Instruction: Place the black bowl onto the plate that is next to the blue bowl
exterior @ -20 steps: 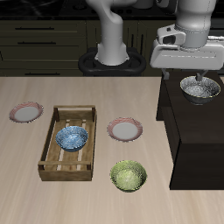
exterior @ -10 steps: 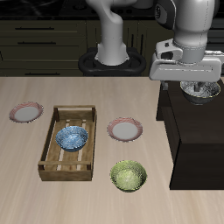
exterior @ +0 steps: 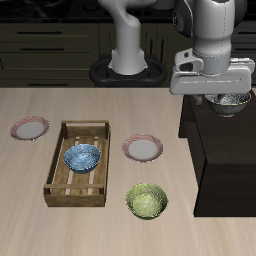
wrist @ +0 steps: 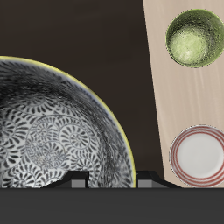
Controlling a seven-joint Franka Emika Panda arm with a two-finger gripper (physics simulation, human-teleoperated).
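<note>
The black bowl [exterior: 231, 103] sits on a dark raised unit [exterior: 222, 160] at the table's side. It fills much of the wrist view [wrist: 52, 131], showing its silvery patterned inside. My gripper [exterior: 228, 96] is low over the bowl, with the jaws apart at its rim and not closed on it. The blue bowl [exterior: 82, 157] lies in a wooden tray [exterior: 60, 150]. The plate [exterior: 143, 149] with the pink-red rim lies on the table just beside that tray, and it also shows in the wrist view [wrist: 199, 155].
A second identical plate [exterior: 30, 128] lies on the far side of the tray. A yellow-green bowl [exterior: 147, 200] sits near the table's front edge, in front of the plate; it also shows in the wrist view [wrist: 194, 37]. The robot's base stands at the back.
The arm has come down and shifted slightly over the black bowl, so the gripper now covers more of it. The bowl has shifted slightly; the other things have not moved.
</note>
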